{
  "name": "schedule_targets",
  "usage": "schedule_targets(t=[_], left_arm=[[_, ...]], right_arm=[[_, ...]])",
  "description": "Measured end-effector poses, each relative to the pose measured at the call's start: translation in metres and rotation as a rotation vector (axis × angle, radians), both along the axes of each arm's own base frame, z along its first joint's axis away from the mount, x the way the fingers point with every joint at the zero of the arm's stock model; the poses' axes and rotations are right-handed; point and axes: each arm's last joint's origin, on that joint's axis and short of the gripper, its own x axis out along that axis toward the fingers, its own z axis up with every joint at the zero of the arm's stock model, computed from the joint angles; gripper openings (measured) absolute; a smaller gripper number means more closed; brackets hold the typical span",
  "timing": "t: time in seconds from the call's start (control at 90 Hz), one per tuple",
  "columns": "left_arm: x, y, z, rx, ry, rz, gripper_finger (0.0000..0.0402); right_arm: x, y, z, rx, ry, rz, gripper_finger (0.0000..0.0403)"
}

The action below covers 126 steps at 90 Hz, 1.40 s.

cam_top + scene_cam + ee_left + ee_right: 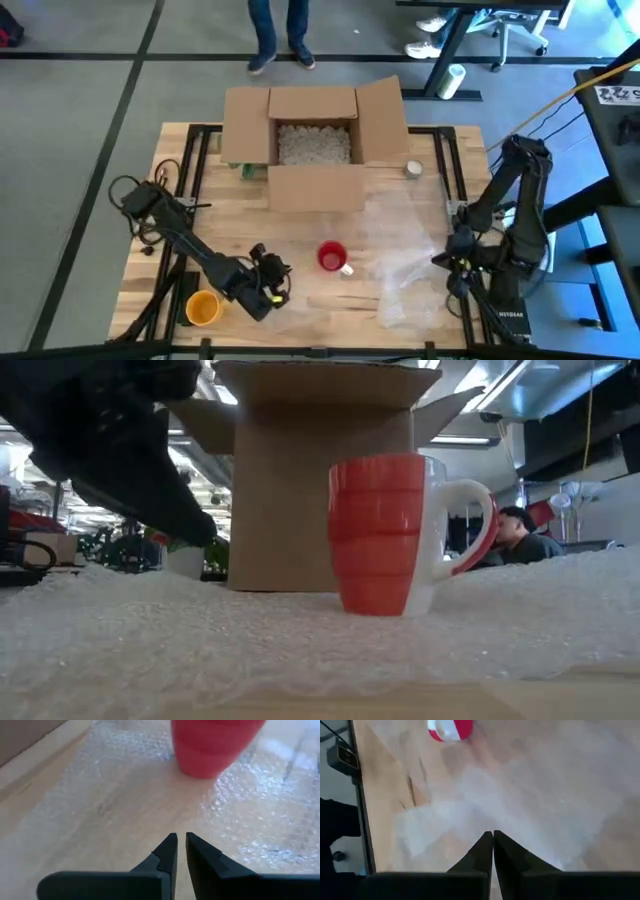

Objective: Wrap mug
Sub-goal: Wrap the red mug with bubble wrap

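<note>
A red mug (332, 256) with a white handle (462, 525) stands upright on a clear sheet of bubble wrap (400, 250) that lies flat on the table's middle and right. My left gripper (181, 840) is low at the near left of the mug (212, 745), pointing at it. Its fingers are shut to a thin slit with nothing between them. My right gripper (493, 836) is shut at the sheet's right side, over the wrap (520, 805), with the mug (451, 730) farther off.
An open cardboard box (315, 140) of white packing filler stands at the far middle, behind the mug. A yellow cup (202, 308) sits near the front left corner and a small round thing (413, 169) lies right of the box. A person's legs (280, 35) show beyond the table.
</note>
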Motion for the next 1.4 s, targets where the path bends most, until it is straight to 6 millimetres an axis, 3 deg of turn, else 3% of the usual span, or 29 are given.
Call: schedule_targets(t=[0.222, 0.544, 0.811, 1.067, 1.278, 1.4], left_arm=[[-0.015, 0.027, 0.006, -0.036, -0.138, -0.101, 0.0020], [-0.005, 0.066, 0.008, -0.097, -0.256, -0.264, 0.0020], [-0.007, 0.062, 0.007, -0.067, -0.237, -0.311, 0.0020], [-0.007, 0.061, 0.007, -0.157, -0.257, -0.263, 0.0020], [-0.007, 0.061, 0.007, -0.194, -0.265, -0.241, 0.0020], [-0.007, 0.061, 0.007, -0.198, -0.267, -0.239, 0.0020]], right_arm=[[-0.040, 0.018, -0.023, 0.017, -0.037, -0.043, 0.0000], [-0.026, 0.008, -0.051, -0.057, -0.093, -0.075, 0.0001], [-0.023, 0.005, -0.074, -0.029, -0.063, -0.081, 0.0001], [-0.024, -0.001, -0.101, 0.039, -0.006, -0.082, 0.0001], [-0.025, -0.002, -0.107, 0.050, 0.002, -0.075, 0.0004], [-0.025, -0.003, -0.107, 0.050, 0.021, -0.073, 0.0034]])
